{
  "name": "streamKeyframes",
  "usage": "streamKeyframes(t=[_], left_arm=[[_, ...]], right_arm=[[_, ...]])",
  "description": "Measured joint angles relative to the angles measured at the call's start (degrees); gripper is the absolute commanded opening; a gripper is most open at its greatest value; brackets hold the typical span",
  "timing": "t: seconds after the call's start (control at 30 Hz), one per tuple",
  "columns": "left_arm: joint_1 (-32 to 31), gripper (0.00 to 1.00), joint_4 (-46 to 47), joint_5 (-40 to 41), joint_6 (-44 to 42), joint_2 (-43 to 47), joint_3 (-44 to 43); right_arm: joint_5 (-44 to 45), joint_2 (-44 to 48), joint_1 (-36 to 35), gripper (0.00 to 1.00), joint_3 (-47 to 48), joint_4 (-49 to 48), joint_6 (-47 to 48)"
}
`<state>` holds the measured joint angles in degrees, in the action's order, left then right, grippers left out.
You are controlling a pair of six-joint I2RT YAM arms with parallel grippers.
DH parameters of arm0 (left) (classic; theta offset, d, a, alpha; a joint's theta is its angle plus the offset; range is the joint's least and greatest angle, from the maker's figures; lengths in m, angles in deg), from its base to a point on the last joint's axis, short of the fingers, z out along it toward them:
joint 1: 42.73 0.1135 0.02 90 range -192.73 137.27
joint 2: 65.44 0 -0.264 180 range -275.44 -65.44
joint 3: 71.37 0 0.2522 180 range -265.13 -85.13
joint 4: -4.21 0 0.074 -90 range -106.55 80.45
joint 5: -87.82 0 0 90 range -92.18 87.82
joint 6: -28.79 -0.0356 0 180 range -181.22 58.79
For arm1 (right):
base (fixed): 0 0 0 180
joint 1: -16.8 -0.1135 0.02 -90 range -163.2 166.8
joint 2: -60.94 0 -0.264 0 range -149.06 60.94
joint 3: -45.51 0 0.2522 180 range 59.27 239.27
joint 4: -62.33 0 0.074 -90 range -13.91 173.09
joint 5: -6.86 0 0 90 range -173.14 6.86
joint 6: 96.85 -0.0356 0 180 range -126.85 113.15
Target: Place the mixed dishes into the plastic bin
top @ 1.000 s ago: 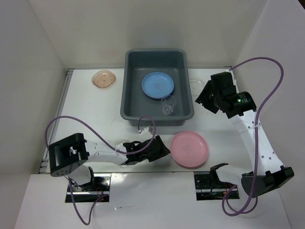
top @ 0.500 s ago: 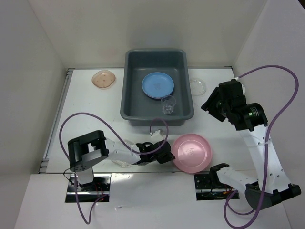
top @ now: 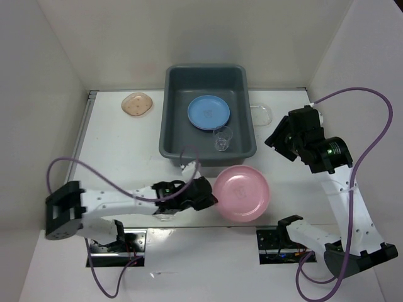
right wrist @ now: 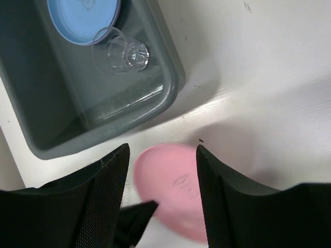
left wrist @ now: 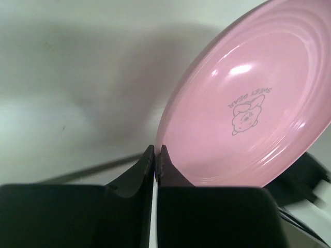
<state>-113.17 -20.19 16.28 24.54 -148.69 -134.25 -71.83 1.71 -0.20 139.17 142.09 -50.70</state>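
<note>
My left gripper is shut on the left rim of the pink plate, which hangs tilted just off the table in front of the plastic bin. The left wrist view shows the rim pinched between the fingertips and the plate rising to the right. Inside the bin lie a blue plate and a clear cup. To the bin's right my right gripper hovers open with nothing in it; its view looks down on the pink plate, the bin's corner and the cup.
A small peach dish sits at the back left of the table. A clear shallow dish lies just right of the bin, near my right arm. White walls close in on both sides and the back.
My left gripper shut on the pink plate's rim and raised it, tilting and shifting it leftward. The right arm swung right, then held still.
</note>
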Motion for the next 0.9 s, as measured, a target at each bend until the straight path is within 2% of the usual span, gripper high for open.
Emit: streamKeyframes(t=[0.13,0.3,0.37,0.43,0.57,0.67,0.77,0.8,0.9], left_arm=[[0.0,0.0,-6.9,2.5,-1.9,13.4,-1.1],[1.6,0.0,-13.0,7.3,-7.6,17.9,-9.6],[6.8,0.0,-12.8,7.3,-11.3,17.9,-12.6],[14.9,0.0,-11.1,7.1,-15.1,16.4,-15.4],[31.1,0.0,-7.8,5.0,-22.4,6.9,-23.8],[38.7,0.0,-7.2,2.3,-27.1,-3.9,-33.2],[43.0,0.0,-8.0,-0.1,-30.4,-15.3,-44.3],[43.9,0.0,-8.8,-0.7,-31.6,-18.8,-47.9],[46.0,0.0,-10.4,-2.3,-33.1,-27.4,-55.3]], right_arm=[[-0.8,0.7,0.0,0.6,-0.9,-1.7,0.0],[-2.0,1.1,0.0,0.6,0.0,-2.6,-0.3],[-2.8,1.6,0.0,0.6,1.0,-3.7,-0.7],[-4.5,3.4,0.0,0.6,1.0,-6.1,-1.3],[-7.2,8.8,0.0,0.64,1.0,-10.9,-2.2],[-7.9,11.2,0.0,0.64,1.1,-12.6,-2.3],[-7.8,11.3,0.0,0.65,1.1,-13.4,-2.3],[-7.3,10.8,0.0,0.68,1.1,-13.6,-2.3],[-3.9,8.3,0.0,0.7,0.6,-14.8,-1.7]])
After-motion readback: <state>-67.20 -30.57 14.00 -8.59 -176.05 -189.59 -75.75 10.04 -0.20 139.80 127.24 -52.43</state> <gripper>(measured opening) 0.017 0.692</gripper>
